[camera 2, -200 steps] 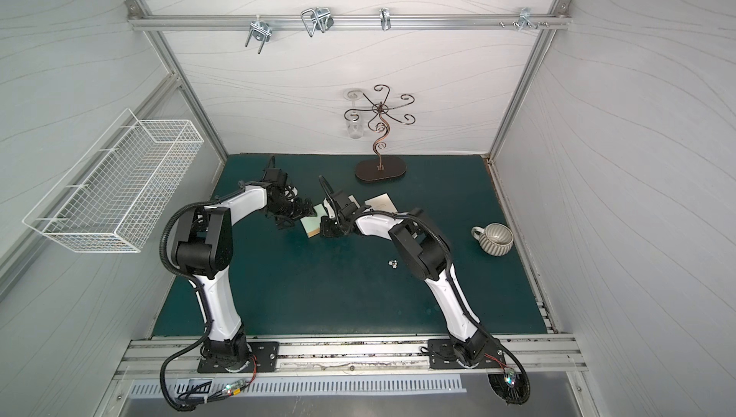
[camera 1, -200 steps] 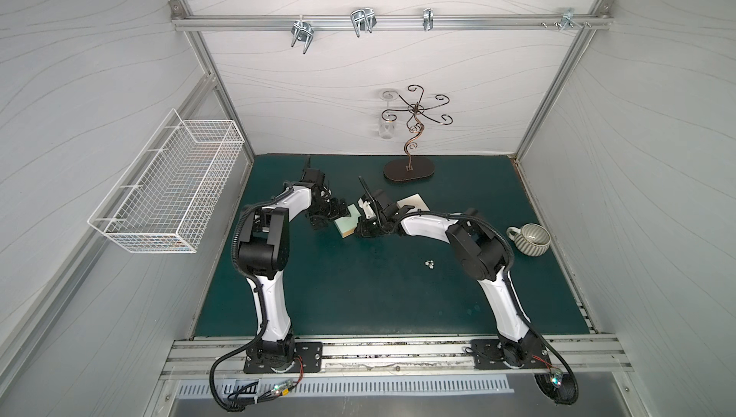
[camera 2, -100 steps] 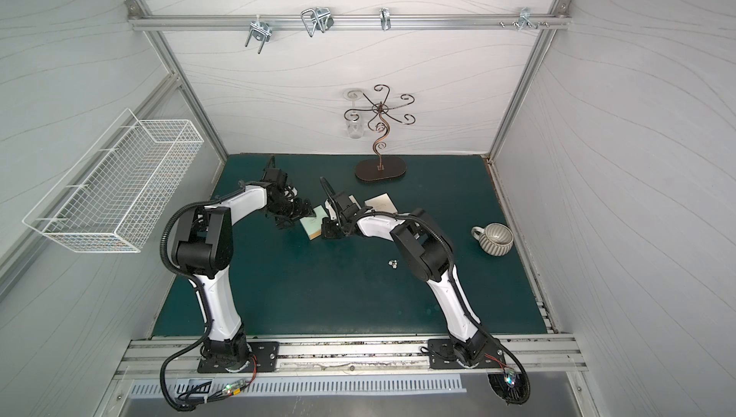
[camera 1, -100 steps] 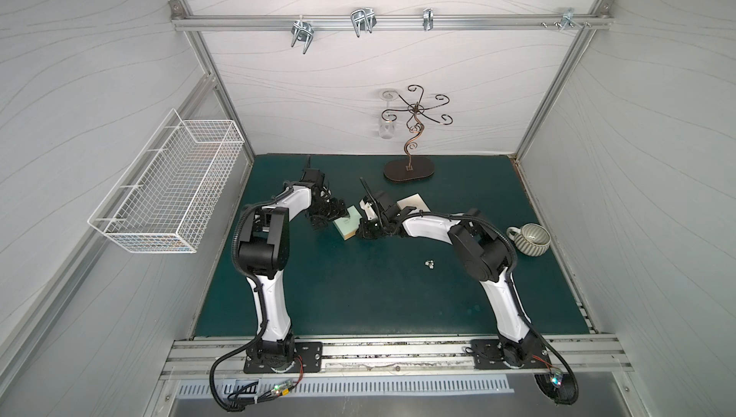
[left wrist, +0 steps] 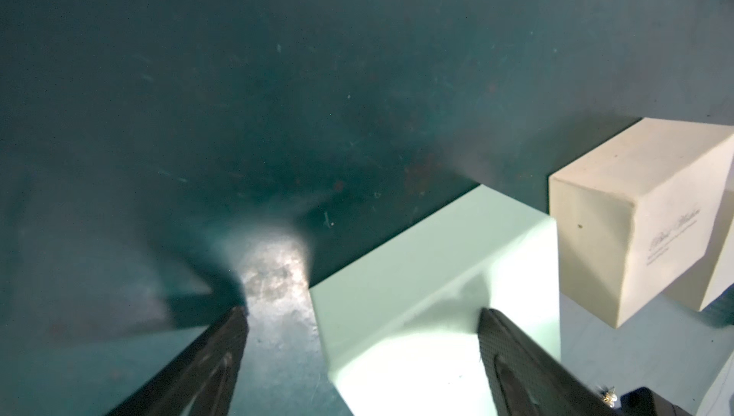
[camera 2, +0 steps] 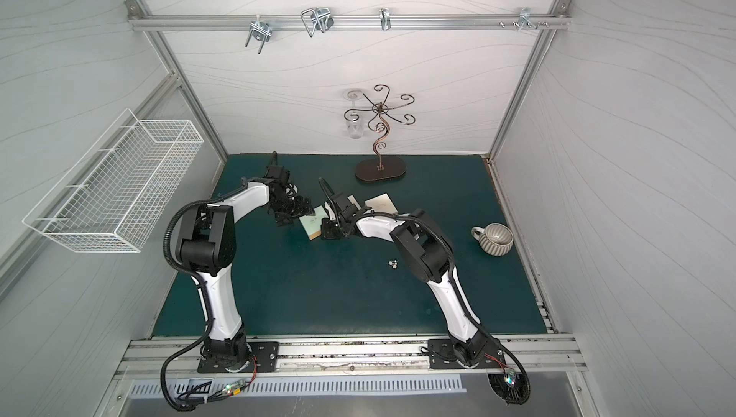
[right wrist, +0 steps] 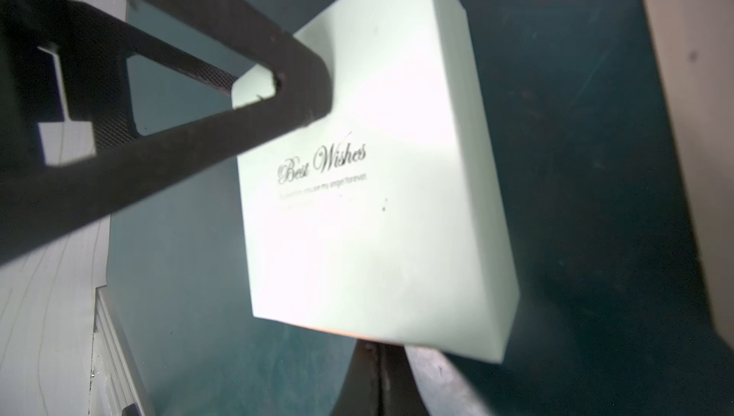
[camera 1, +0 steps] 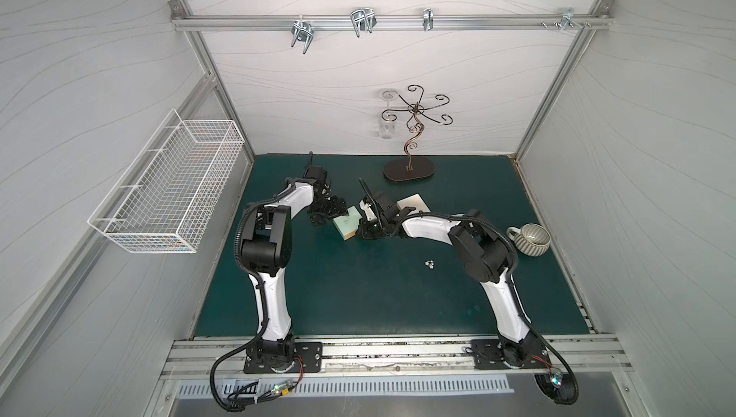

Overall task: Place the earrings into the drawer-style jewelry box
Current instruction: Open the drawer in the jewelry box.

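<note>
the mint jewelry box (right wrist: 377, 195) sits on the green mat (camera 1: 358, 295) in the middle of both top views. its lid is printed "best wishes" in black script, and the smaller line beneath is mostly blurred, ending in "my angel forever". the left gripper (left wrist: 363, 312) stands wide, with one corner of the mint box between its fingers; in the right wrist view, one dark finger (right wrist: 302, 76) lies against the box's upper left corner. the right gripper (right wrist: 379, 358) is closed, its tips at the box's lower edge. just beside the mint box stands a cream box (left wrist: 635, 215) with faint script on its side, too small to read. the earrings (camera 1: 429, 274) lie loose on the mat right of centre in both top views, well apart from the mint box and near the right arm's elbow. a tiny glint (left wrist: 609, 396) shows at the lower right edge of the left wrist view beside a dark part; whether it is gripped cannot be told.
</note>
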